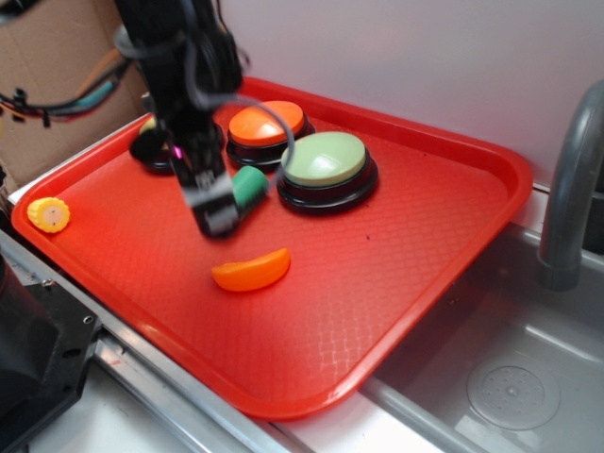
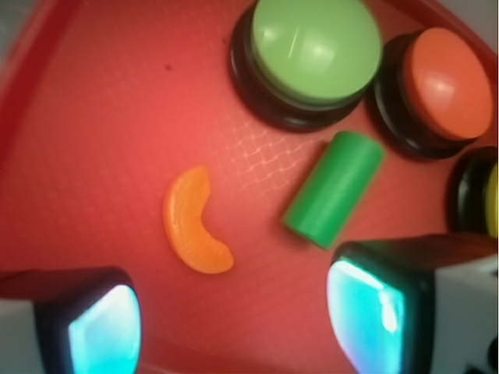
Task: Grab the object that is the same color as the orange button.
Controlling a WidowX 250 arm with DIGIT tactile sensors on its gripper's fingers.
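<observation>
Exterior view: we see the arm angled down, gripper (image 1: 219,215) above the tray (image 1: 453,236) beside the green cylinder (image 1: 251,186). Fingers (image 2: 101,327) spread, empty; orange wedge (image 2: 195,222) lies apart, untouched.

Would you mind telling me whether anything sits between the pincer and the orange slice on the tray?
Nothing visible does. The pincer is open above bare tray, with the orange slice lying clear; the green cylinder lies off to one side, apart from it.

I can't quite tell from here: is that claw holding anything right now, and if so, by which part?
Nothing is held. The gripper is open and empty, above the red tray; the orange wedge and the green cylinder lie loose on it.
</observation>
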